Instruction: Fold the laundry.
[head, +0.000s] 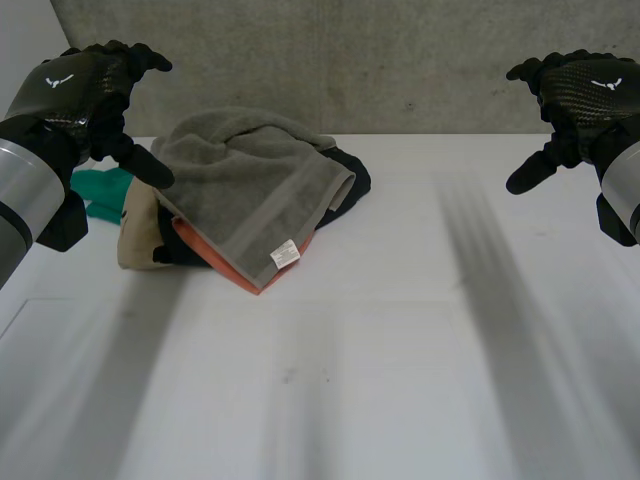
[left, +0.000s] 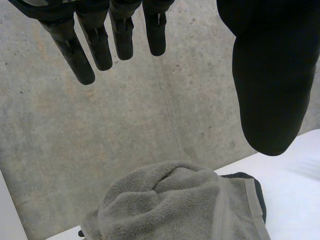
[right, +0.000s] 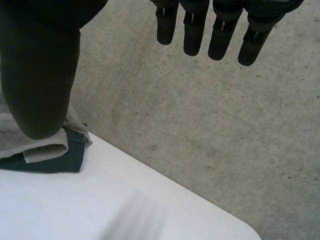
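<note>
A pile of laundry lies at the table's back left. On top is a grey towel (head: 250, 180) with a white label; under it show an orange cloth (head: 225, 262), a dark navy cloth (head: 350, 180), a beige cloth (head: 140, 240) and a green cloth (head: 100, 190). My left hand (head: 85, 85) hovers open above the pile's left side, holding nothing. My right hand (head: 575, 90) hangs open in the air far to the right, well apart from the pile. In the left wrist view the grey towel (left: 175, 210) lies below my straight fingers (left: 75, 50). In the right wrist view the towel's edge (right: 45, 147) and navy cloth (right: 55, 162) lie beside my thumb.
The white table (head: 380, 380) stretches bare in front and to the right of the pile. A grey concrete wall (head: 400, 60) stands behind the table's far edge.
</note>
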